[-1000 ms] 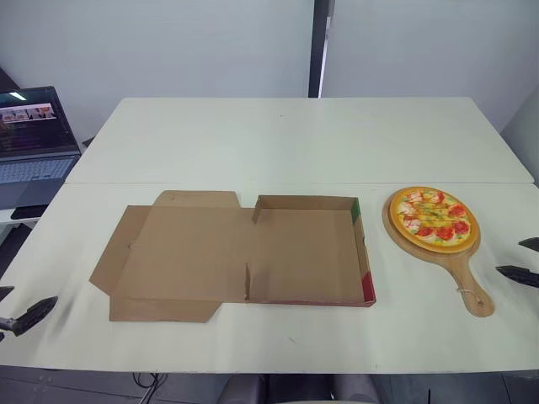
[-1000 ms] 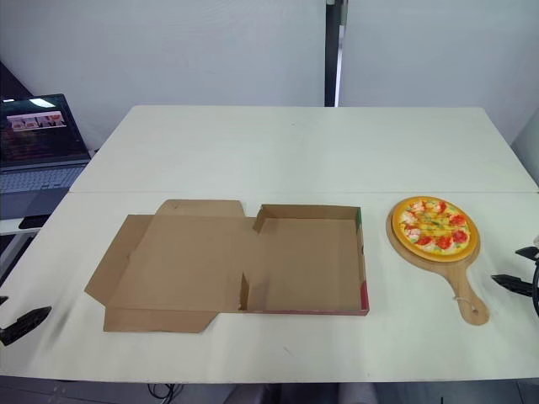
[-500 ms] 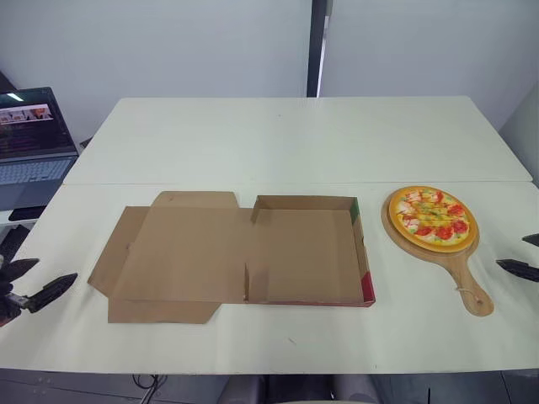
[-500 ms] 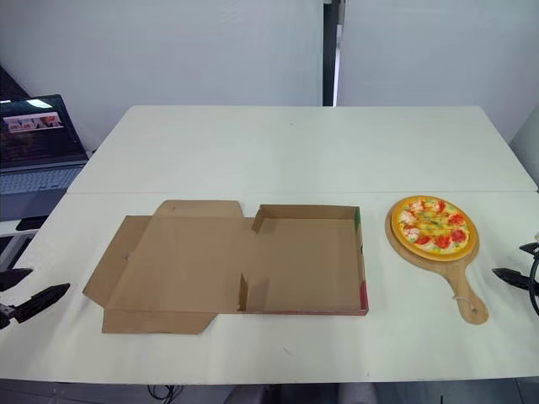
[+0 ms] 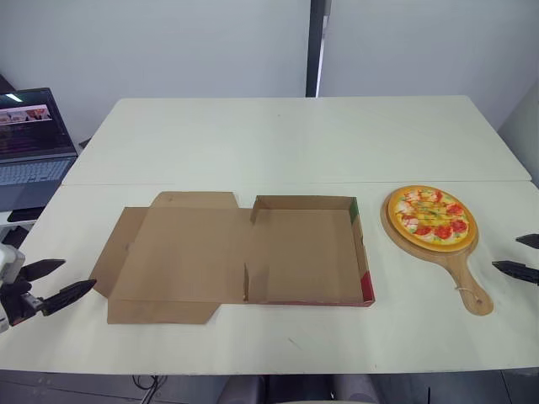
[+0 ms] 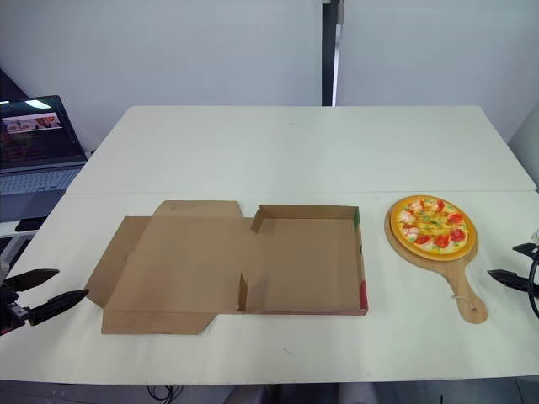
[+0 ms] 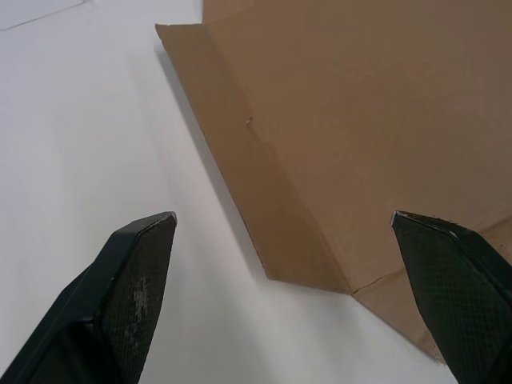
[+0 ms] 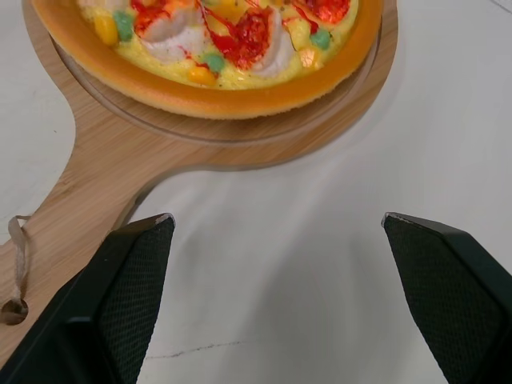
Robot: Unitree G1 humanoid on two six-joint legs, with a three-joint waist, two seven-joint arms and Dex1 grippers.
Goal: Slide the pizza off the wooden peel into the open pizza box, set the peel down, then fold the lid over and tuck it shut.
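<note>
Cardboard takes the middle of the white table (image 5: 286, 139) in the view from the head: a brown open pizza box (image 5: 307, 252), empty, with its flat lid (image 5: 185, 252) spread out to the robot's left. Near the box's right wall but apart from it lies a round wooden peel (image 5: 466, 282) carrying a yellow-crusted pizza with red toppings (image 5: 433, 217), its handle toward the robot. A dark open laptop (image 5: 34, 139) stands beyond the table's left edge. The left hand (image 5: 77, 273) hovers near the lid's outer flap, and the right hand (image 5: 505, 252) beside the peel's handle. Along the left wrist, two black fingers (image 7: 136, 272) stand wide apart and hold nothing, with the lid's corner flap ahead. Along the right wrist, the fingers are likewise spread wide and empty, with the peel's neck and the pizza's rim just ahead.
</note>
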